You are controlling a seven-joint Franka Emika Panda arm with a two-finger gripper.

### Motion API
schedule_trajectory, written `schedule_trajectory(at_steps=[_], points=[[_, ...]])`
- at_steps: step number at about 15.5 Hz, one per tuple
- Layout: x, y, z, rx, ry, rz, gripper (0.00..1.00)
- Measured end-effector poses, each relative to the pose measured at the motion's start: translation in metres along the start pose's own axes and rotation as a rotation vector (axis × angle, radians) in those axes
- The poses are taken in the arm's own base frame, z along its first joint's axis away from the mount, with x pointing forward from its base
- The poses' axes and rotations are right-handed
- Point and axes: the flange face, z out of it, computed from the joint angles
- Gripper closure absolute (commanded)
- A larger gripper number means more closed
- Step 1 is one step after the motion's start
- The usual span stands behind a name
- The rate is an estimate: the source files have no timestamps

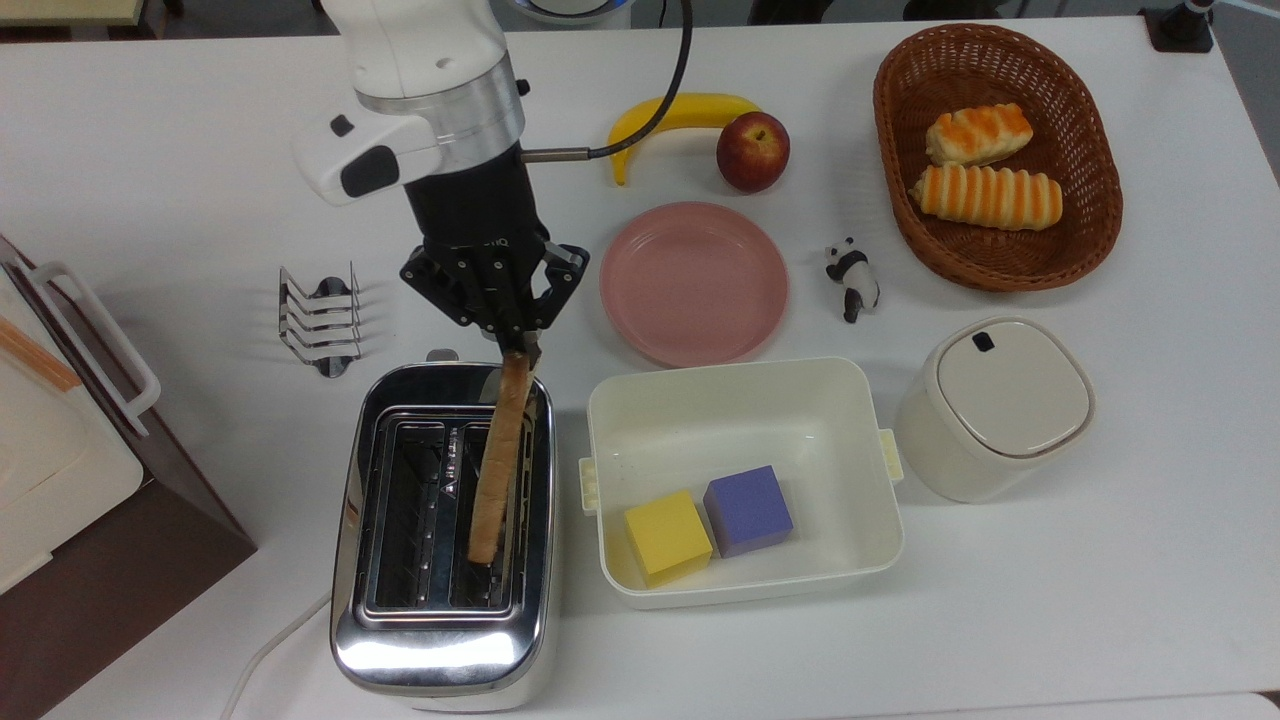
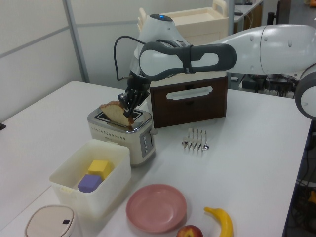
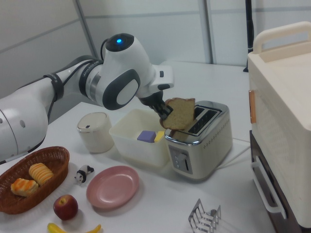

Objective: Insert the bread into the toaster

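The bread (image 1: 503, 455) (image 2: 115, 113) (image 3: 179, 114) is a speckled tan slice with a brown crust, held on edge. My gripper (image 1: 523, 345) (image 2: 127, 111) (image 3: 166, 114) is shut on its side edge. In the top view the slice lines up edge-on over the right slot of the chrome toaster (image 1: 355, 585) (image 2: 123, 136) (image 3: 204, 140). Its lower edge hangs at the slot's mouth; most of the slice is still above the toaster top.
A wire toast rack (image 1: 322, 320) stands behind the toaster in the top view. To the top view's right are a white tub (image 1: 870, 540) with yellow and purple cubes, a pink plate (image 1: 693, 283), banana, apple, panda figure, lidded pot (image 1: 990, 405) and a basket (image 1: 1085, 230) of rolls. A brown-and-cream box (image 1: 120, 520) is on the top view's left.
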Motion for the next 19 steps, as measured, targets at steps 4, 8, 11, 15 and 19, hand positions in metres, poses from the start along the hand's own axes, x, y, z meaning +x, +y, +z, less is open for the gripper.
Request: schedule_trajectory(at_steps=[4,8,11,15,19], points=[[0.004,0.013,-0.004,-0.002,0.018,0.02,0.48],[0.005,0.016,-0.005,-0.003,0.02,0.027,0.0],[0.005,0.016,-0.005,-0.003,0.02,0.027,0.0],[0.005,0.016,-0.006,-0.003,0.021,0.027,0.0],[0.006,0.015,-0.009,-0.002,0.026,0.026,0.0]])
